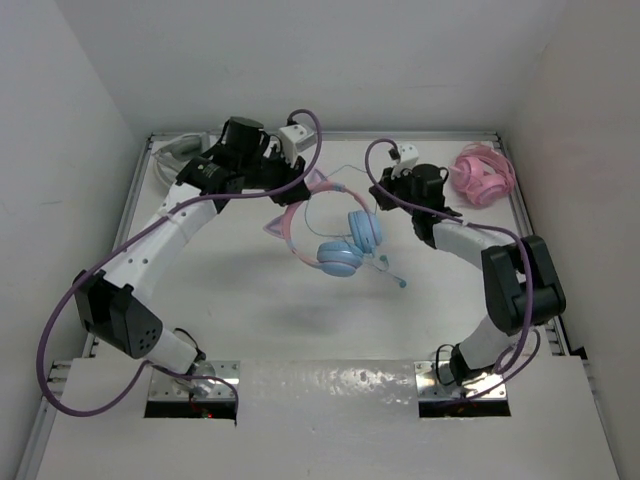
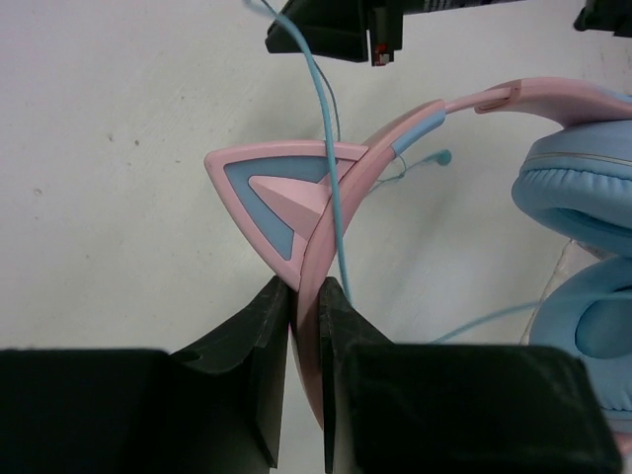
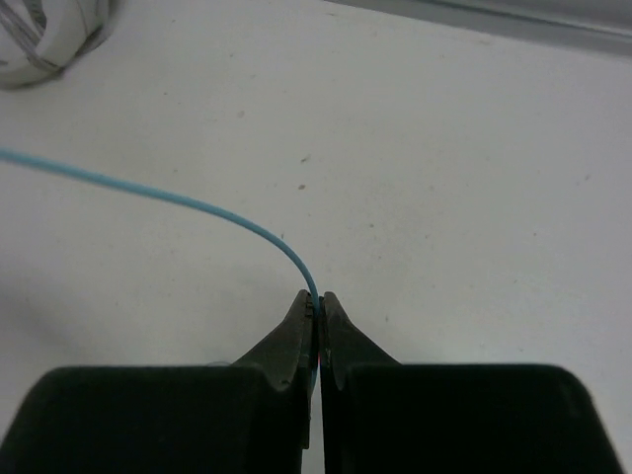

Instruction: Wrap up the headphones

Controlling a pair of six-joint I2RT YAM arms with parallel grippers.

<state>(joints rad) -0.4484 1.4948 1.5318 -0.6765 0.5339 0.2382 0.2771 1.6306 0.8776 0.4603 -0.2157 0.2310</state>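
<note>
The headphones (image 1: 340, 255) hang above mid-table, with a pink cat-ear headband (image 1: 290, 225) and two light blue ear cups. My left gripper (image 1: 303, 187) is shut on the headband just below a cat ear (image 2: 272, 202); in the left wrist view the pink band sits pinched between the fingers at the left gripper (image 2: 306, 293). The thin light blue cable (image 2: 331, 148) runs up past the ear toward my right gripper (image 1: 381, 194). In the right wrist view, the right gripper (image 3: 318, 299) is shut on the cable (image 3: 148, 190), which arcs away to the left well above the table.
All-pink bundled headphones (image 1: 483, 175) lie at the back right corner. White-grey headphones (image 1: 175, 150) lie at the back left, their edge also showing as white-grey headphones (image 3: 49, 39). A small boom mic tip (image 1: 402, 283) sticks out near the ear cups. White walls enclose the table.
</note>
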